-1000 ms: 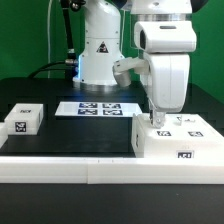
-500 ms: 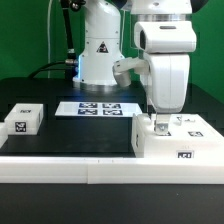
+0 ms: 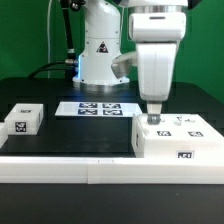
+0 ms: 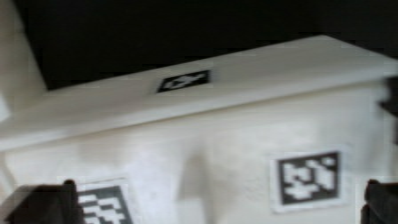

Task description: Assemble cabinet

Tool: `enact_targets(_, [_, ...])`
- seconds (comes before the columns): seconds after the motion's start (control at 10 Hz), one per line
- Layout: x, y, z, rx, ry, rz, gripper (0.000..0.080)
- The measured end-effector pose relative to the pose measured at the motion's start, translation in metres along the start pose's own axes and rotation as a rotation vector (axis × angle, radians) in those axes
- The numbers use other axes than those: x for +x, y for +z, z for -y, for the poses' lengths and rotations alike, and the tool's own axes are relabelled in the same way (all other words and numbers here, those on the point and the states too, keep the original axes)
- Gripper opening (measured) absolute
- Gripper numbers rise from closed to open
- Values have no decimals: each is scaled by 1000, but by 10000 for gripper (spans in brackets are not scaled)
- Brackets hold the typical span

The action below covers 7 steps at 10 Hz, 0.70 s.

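The cabinet (image 3: 180,140) is a large white box with black-and-white tags, lying at the front on the exterior view's right. My gripper (image 3: 153,119) points straight down at its top face, near the box's left end, touching or just above it. In the wrist view the cabinet's tagged top (image 4: 196,150) fills the lower part of the picture. My gripper (image 4: 208,203) is open there, its dark fingertips (image 4: 39,205) wide apart with two tags between them. It holds nothing.
A small white tagged block (image 3: 22,119) sits at the exterior view's left. The marker board (image 3: 95,108) lies flat in the middle, in front of the robot base (image 3: 100,50). A long low white rail (image 3: 70,170) edges the table's front.
My wrist has turned about its vertical axis and risen slightly, staying low over the cabinet's top. The cabinet and the block have not moved.
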<state>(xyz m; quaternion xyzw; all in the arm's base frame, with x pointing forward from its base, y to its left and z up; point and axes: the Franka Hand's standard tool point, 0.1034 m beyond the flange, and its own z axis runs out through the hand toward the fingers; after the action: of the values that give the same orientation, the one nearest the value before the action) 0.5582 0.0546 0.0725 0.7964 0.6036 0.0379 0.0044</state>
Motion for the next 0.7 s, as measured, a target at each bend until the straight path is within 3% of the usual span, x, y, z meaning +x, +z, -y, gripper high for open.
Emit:
enact_targets(0.2, [7, -10, 16, -34, 168, -15, 797])
enact_targets(0.3, [9, -9, 23, -35, 178, -17, 797])
enact_targets(0.7, [8, -8, 23, -30, 261, -21, 797])
